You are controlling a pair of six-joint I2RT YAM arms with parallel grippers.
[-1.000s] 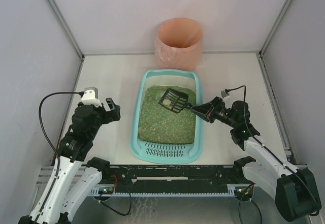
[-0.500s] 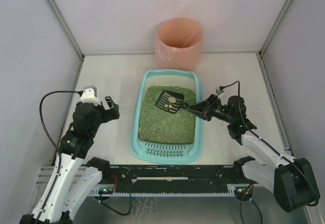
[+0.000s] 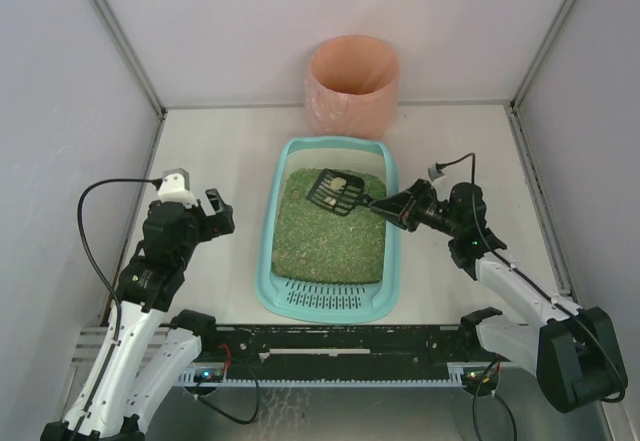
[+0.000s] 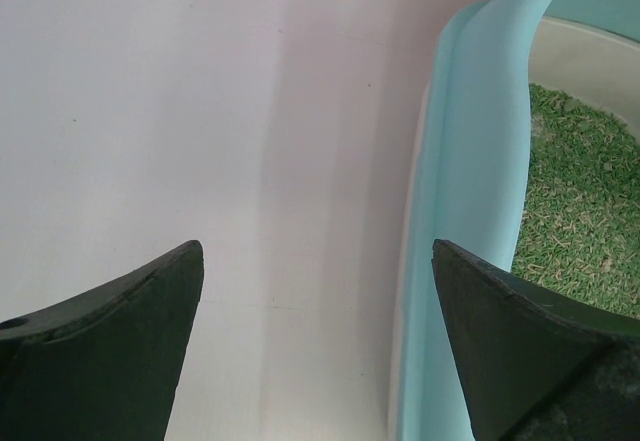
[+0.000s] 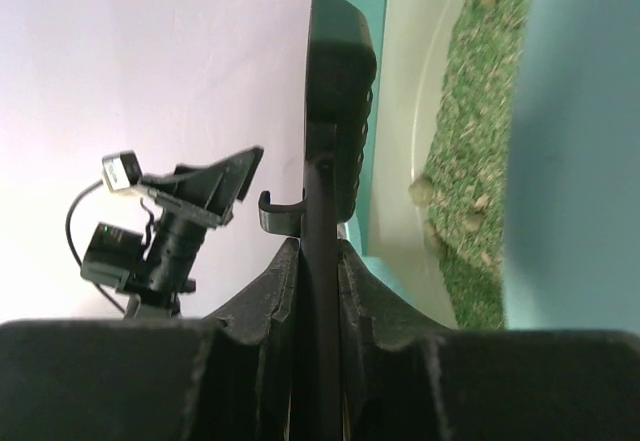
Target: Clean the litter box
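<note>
Litter box [image 4: 470, 211] mostly cropped, left wrist view.

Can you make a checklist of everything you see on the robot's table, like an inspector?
Surface: table, pale and flat.
Job's things: litter box with green litter; scoop over its far end, carrying a pale lump; bin behind it.
Clutter: nothing seen.
Grippers: left gripper open beside the box; right gripper shut on the scoop.
Cables: black cable by left arm; another at right wrist.
Surroundings: plain walls on three sides.
</note>
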